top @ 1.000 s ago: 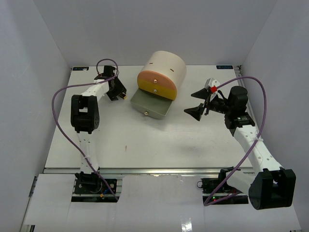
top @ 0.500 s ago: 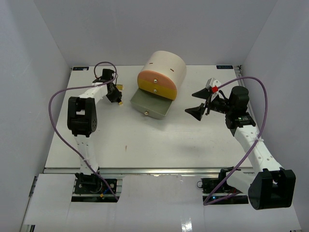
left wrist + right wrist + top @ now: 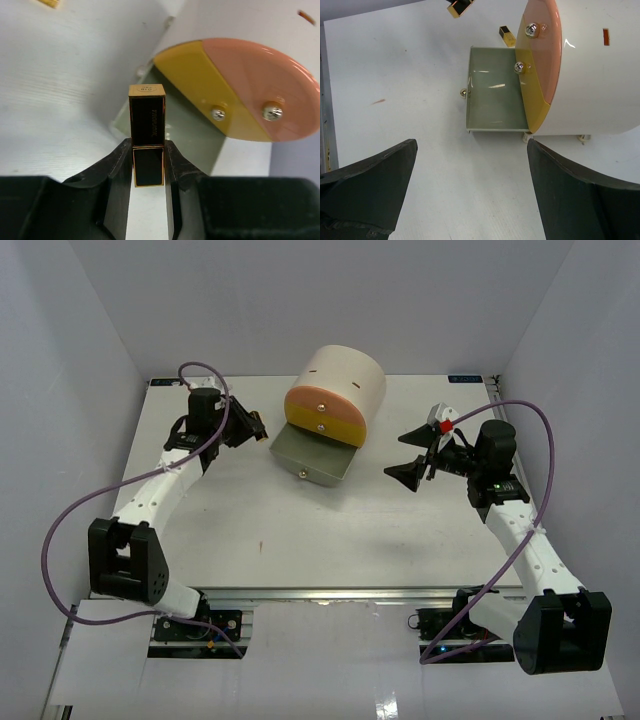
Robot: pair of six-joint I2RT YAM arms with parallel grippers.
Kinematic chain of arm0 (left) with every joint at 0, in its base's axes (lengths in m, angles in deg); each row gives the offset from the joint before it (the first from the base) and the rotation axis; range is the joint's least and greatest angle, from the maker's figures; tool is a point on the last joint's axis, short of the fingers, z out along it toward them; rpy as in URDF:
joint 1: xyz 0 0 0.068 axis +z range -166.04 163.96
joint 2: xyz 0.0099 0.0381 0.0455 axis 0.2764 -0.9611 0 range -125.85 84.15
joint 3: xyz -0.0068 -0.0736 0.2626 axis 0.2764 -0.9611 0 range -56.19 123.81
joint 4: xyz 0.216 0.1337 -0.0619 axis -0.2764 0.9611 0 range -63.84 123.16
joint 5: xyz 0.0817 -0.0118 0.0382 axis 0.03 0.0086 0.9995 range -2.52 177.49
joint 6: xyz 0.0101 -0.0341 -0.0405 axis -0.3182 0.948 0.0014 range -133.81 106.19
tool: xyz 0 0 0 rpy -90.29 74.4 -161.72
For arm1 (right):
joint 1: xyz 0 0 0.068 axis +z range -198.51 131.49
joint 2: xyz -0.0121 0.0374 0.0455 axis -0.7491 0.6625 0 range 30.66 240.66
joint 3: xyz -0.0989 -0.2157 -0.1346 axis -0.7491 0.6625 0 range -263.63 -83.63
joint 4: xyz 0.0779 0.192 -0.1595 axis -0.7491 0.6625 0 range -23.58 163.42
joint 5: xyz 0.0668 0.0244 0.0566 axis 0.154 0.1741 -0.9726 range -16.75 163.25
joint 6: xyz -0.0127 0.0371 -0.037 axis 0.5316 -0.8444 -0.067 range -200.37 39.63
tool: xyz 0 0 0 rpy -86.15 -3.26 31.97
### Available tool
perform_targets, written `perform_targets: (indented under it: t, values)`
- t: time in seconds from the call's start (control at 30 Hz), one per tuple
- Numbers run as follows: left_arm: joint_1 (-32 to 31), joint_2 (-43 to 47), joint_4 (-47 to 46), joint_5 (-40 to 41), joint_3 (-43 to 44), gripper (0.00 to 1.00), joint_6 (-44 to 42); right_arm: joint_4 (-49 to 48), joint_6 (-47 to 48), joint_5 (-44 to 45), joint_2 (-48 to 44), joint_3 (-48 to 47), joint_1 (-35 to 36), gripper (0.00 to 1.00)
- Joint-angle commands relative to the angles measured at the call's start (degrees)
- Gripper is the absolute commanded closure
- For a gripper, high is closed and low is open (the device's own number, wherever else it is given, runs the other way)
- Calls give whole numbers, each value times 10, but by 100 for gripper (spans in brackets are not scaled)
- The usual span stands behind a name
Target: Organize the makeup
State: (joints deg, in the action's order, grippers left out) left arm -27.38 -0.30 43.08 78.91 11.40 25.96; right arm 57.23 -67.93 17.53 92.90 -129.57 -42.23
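Pinched only at its base by the left end effector (image 3: 148, 152), the lipstick (image 3: 147, 112) could tilt, missing the drawer (image 3: 197, 137).

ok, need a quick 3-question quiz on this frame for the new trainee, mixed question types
1. True or false: the right gripper is shut.
2. Which drawer of the drawer unit is pulled out? A) orange B) yellow C) green
3. Fill in: the left gripper holds a ____.

Key:
1. False. Its jaws stand wide open with nothing between them.
2. C. The green drawer is out; the orange and yellow fronts are closed.
3. lipstick, clamped at its lower end, with the open drawer just beyond it.
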Motion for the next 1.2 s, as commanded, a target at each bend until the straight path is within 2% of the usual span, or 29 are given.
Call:
perform_targets:
  t: [0.0, 0.07, 0.23, 0.27, 0.33, 0.4, 0.73, 0.87, 0.93, 1.03, 1.07, 1.17]
  values:
    - [-45, -33, -41, -62, 9, 90, 53, -26, -2, -11, 1, 6, -5, 3]
    - [-58, -55, -55, -67, 21, 88, 66, -25, 0, -9, 2, 7, -4, 3]
    - [-69, -111, -81, -93, 56, 66, 84, -22, 7, -8, 0, 8, -9, 3]
    - [-70, -116, -86, -101, 58, 60, 82, -21, 7, -9, 0, 7, -9, 3]
    - [-72, -122, -95, -104, 62, 38, 78, -21, 8, -10, 1, 7, -10, 3]
    - [-72, -125, -97, -104, 65, 26, 70, -20, 8, -12, 2, 7, -10, 3]
    - [-55, -92, -100, -92, 73, 20, 12, -14, 15, -12, 4, 6, -11, 3]
    - [19, -78, -64, -58, 60, 21, 54, -14, 16, -13, 6, 6, -11, 3]
    - [49, -82, -40, -10, 57, 20, 100, -14, 16, -15, 8, 6, -11, 3]
    - [56, -140, 68, 101, 127, 3, 144, -13, 16, -16, 13, 6, -11, 3]
    - [57, -171, 107, 130, 165, 2, 148, -13, 17, -15, 15, 6, -11, 3]
    - [60, -242, 154, 134, 243, 2, 155, -10, 19, -13, 17, 5, -11, 3]
